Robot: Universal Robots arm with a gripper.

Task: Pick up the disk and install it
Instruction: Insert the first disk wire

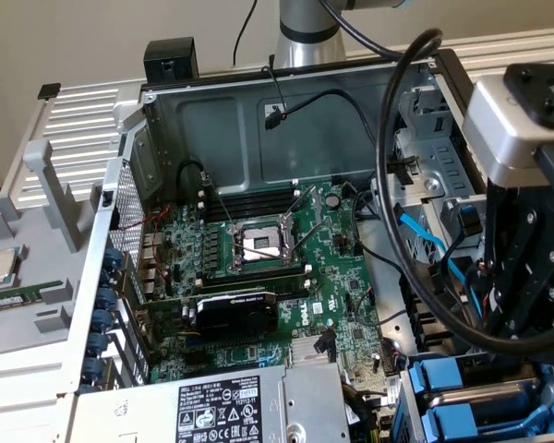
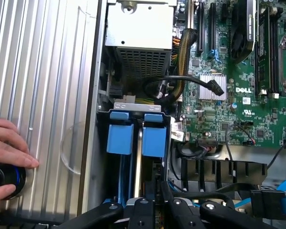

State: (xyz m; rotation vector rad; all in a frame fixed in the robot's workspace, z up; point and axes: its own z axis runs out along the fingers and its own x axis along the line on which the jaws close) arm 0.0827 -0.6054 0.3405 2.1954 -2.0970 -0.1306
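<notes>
A ribbed aluminium table (image 2: 47, 71) carries an open Dell computer case (image 1: 258, 120). The disk (image 2: 151, 136), judged by its blue frame, stands edge-on in the drive cage (image 2: 133, 106) straight ahead of the claw (image 2: 155, 210), just beside a second blue frame (image 2: 120, 133). Whether the claw is clamped on it I cannot tell. Installation looks nearly done: the frame sits in its slot, perhaps not fully seated. Beyond the cage lies the motherboard (image 2: 219, 71).

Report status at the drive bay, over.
Gripper over the drive bay. Disk in blue frame slotted in the bay, second blue frame beside it. Person's hand over the ribbed table, off the bay.
</notes>
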